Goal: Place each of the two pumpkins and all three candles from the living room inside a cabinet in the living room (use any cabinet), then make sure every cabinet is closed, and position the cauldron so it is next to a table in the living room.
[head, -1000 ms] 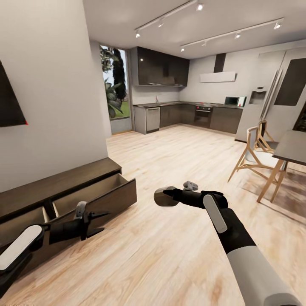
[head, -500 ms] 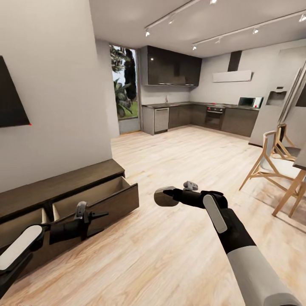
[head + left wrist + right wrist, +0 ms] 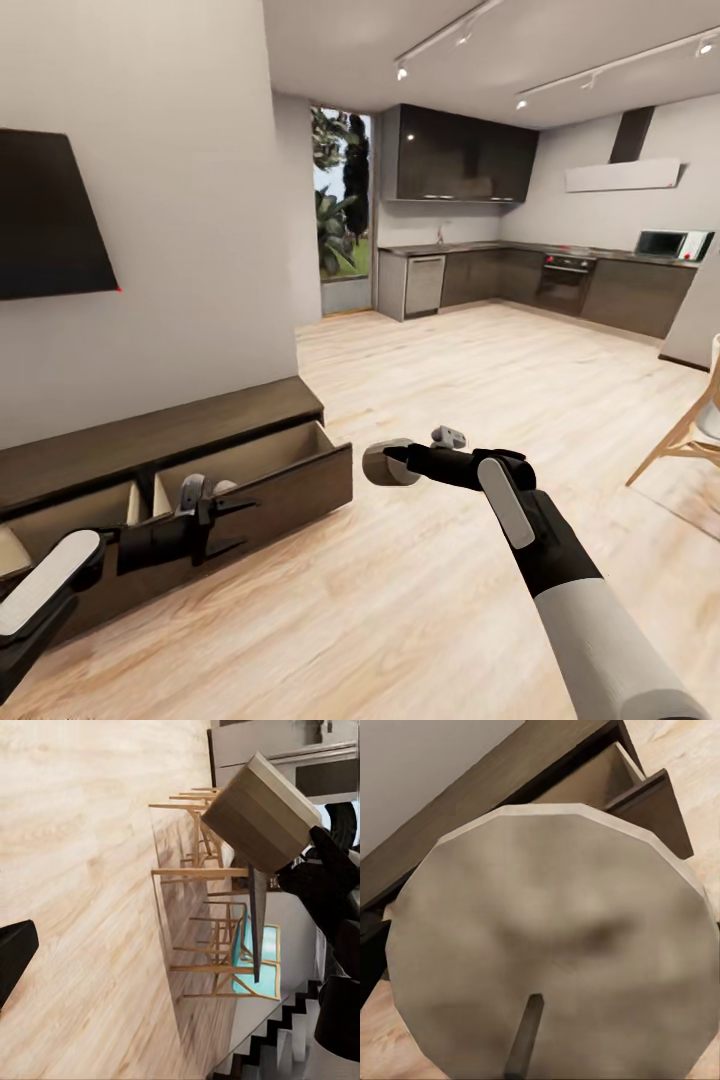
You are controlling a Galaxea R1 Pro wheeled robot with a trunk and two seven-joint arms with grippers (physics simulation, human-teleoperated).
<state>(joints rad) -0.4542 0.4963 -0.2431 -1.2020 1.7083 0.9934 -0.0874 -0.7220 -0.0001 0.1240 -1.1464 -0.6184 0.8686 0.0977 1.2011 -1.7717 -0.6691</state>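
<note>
At the far left of the head view, a dark flat panel hangs on the grey wall. Below it runs the cabinet, long and low, with its drawers pulled out and pale interiors showing. The left end effector hangs in front of the open drawers, its two dark fingers spread apart and holding nothing. A small pale object shows just behind it in the drawer — too small to identify.

Toward the middle, the right end effector is held out over the wooden floor, closed on a candle, a stubby tan cylinder. In the right wrist view the candle shows end-on with its dark wick, and the cabinet with an open drawer lies beyond it. In the left wrist view the same candle is seen from the side, gripped by the black right end effector, with wooden chairs and a table behind.

Farther right in the head view, dark kitchen cupboards line the back wall — a microwave sits on the counter, and part of a wooden chair shows at the right edge.
</note>
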